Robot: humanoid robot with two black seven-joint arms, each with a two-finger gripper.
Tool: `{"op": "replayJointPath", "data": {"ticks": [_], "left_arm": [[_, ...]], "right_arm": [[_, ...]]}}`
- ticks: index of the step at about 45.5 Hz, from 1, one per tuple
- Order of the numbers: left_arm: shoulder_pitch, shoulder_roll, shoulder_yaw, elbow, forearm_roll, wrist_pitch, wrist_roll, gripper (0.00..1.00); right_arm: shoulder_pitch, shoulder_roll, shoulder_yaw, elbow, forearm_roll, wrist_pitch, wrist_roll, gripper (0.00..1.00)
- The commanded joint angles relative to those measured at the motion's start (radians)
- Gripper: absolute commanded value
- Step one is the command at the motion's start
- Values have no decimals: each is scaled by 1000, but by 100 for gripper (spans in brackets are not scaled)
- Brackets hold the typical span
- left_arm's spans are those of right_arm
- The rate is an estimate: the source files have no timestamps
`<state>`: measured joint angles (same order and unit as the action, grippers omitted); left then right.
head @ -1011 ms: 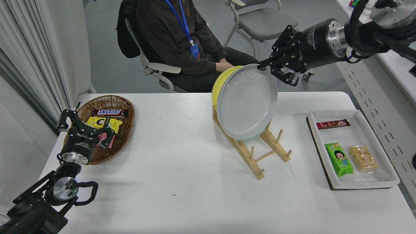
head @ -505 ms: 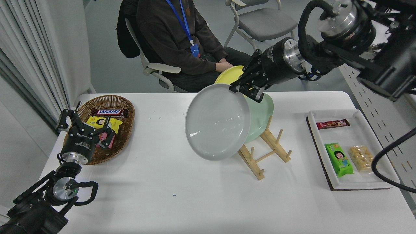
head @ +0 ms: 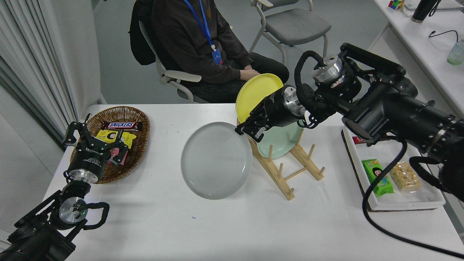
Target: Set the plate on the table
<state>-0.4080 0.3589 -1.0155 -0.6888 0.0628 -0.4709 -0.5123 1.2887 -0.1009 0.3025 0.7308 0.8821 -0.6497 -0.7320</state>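
- The right gripper (head: 247, 131) was clamped on the upper right rim of the plate (head: 216, 160), its dark fingers (head: 242, 129) pinching the edge where it came nearest the rack.
- From that pinch the pale grey disc hung down and to the left, its face turned toward the camera; whether its low edge touched the table (head: 203, 224) or hung just above it could not be told.
- The move to come, as I judge it, turned on that one relation: the grip sat at the high edge and the free edge was the low one, so lowering the wrist should bring the far rim down first and let the plate settle flat on the open white surface left of the wooden rack (head: 286, 170).
- The plate stood just beside the rack, and a careless swing to the right might knock it.
- In the rack remained the yellow plate (head: 255, 90) at the back and the mint green plate (head: 284, 143) in front of it, both upright.
- The right arm reached in from the right edge, crossing above the white tray (head: 406, 203) of snacks, the wrist angled down and leftward.
- The left gripper (head: 95, 139) was parked at the lower left with its fingers apart, over the near edge of the wicker basket (head: 125, 112), well apart from the plate.
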Motion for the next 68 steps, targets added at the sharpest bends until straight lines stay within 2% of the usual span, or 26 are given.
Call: {"op": "replayJointPath", "data": {"ticks": [1,10,37,68], "left_arm": [[0,0,0,0,0,0,0,98],[0,0,0,0,0,0,0,98],[0,0,0,0,0,0,0,98],[0,0,0,0,0,0,0,98]], "right_arm": [[-75,101,26,-155,-51,13,54,0],[-129,101,50,-215,-71,-1,94,0],[-198,101,49,-200,-101,-116,86,0],[-250,101,47,-165,-101,-120,83,0]]}}
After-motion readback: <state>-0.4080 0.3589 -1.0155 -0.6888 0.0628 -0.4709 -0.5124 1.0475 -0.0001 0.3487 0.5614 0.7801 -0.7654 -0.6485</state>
